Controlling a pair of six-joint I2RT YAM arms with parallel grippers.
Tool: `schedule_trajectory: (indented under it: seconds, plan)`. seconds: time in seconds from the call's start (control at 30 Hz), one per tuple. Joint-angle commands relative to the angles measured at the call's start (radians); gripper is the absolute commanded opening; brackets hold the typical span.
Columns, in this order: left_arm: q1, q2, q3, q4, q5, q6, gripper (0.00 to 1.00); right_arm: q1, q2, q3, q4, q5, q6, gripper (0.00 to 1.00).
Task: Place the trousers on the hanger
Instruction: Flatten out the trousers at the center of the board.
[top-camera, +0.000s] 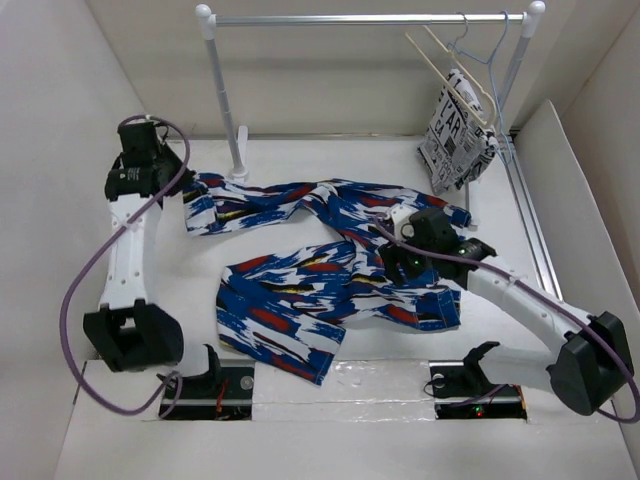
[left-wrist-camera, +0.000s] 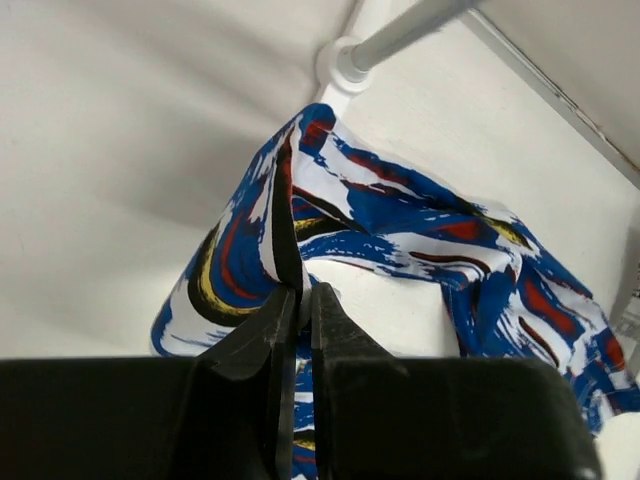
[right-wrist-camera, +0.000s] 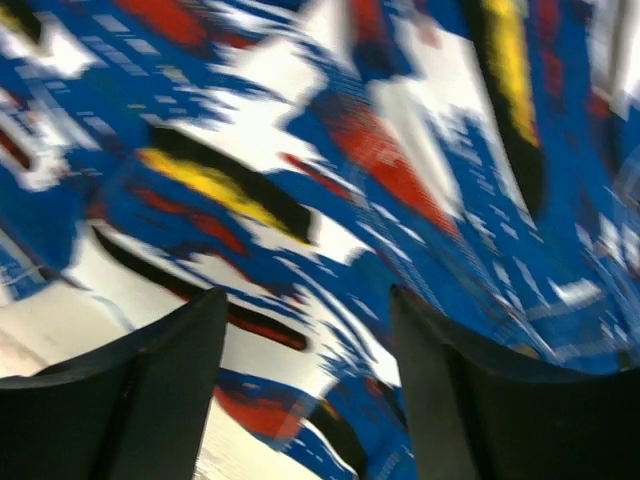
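The blue-and-white printed trousers (top-camera: 320, 270) lie spread on the table, one leg running to the back left. My left gripper (top-camera: 185, 200) is shut on the end of that leg; in the left wrist view its jaws (left-wrist-camera: 298, 292) pinch a raised fold of the trousers (left-wrist-camera: 400, 210). My right gripper (top-camera: 395, 262) is open and sits low over the middle of the trousers; the right wrist view shows the print (right-wrist-camera: 330, 170) between its spread fingers (right-wrist-camera: 160, 360). The beige hanger (top-camera: 445, 65) hangs on the rail at the back right.
A white clothes rail (top-camera: 360, 18) stands at the back on two posts. A light blue wire hanger (top-camera: 482, 50) and a black-and-white lettered cloth (top-camera: 458, 135) hang at its right end. White walls enclose the table on the left, back and right.
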Motion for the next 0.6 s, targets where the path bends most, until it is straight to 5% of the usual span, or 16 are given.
schedule_trajectory:
  seconds: [0.0,0.23,0.27,0.33,0.37,0.47,0.57]
  plan:
    - [0.138,0.119,0.056,0.016,0.108,-0.024,0.00,-0.094,-0.042,0.020,-0.039,0.007,-0.005,0.73]
    - [0.223,0.633,0.475,-0.070,0.018,-0.059,0.03,-0.274,-0.126,0.005,-0.102,-0.072,0.037,0.81]
    - [0.223,0.680,0.517,-0.100,0.027,-0.056,0.20,-0.310,-0.137,0.002,-0.111,-0.069,0.053,0.84]
    - [0.223,0.761,0.573,-0.133,0.015,-0.061,0.37,-0.352,-0.169,-0.018,-0.125,-0.068,0.073,0.87]
    - [0.223,0.759,0.556,-0.115,-0.006,-0.062,0.60,-0.402,-0.180,-0.031,-0.123,-0.068,0.079,0.90]
    - [0.223,0.676,0.434,-0.004,-0.049,-0.076,0.92,-0.485,-0.192,-0.084,-0.102,-0.077,0.133,0.93]
    - [0.200,0.561,0.335,0.077,-0.048,-0.093,0.94,-0.617,-0.181,-0.153,-0.031,-0.123,0.162,0.94]
